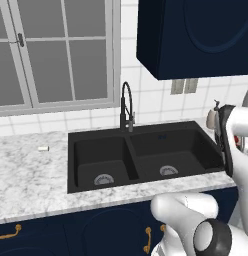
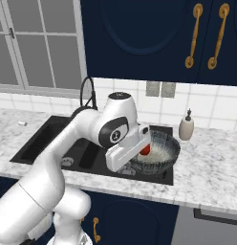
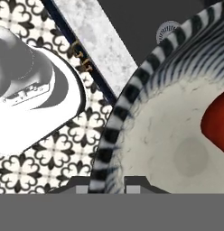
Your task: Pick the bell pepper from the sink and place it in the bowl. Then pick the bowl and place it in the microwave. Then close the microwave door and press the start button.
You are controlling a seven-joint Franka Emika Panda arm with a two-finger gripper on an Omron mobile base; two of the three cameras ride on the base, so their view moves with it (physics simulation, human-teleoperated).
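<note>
The white arm is reaching forward and right, elbow bent, wrist turned downward. The claw (image 3: 113, 186) is gripping the bowl's (image 3: 118, 122) rim, apparently one finger on each side.

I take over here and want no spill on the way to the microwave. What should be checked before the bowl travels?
1. Shiny red bell pepper inside the ribbed dark grey bowl: ok.
2. Gripper astride the bowl's rim, one finger on each side: ok.
3. Bowl lifted off the marble counter: cannot tell.
4. Bowl level: cannot tell.
5. White soap bottle apart from the bowl: ok.
</note>
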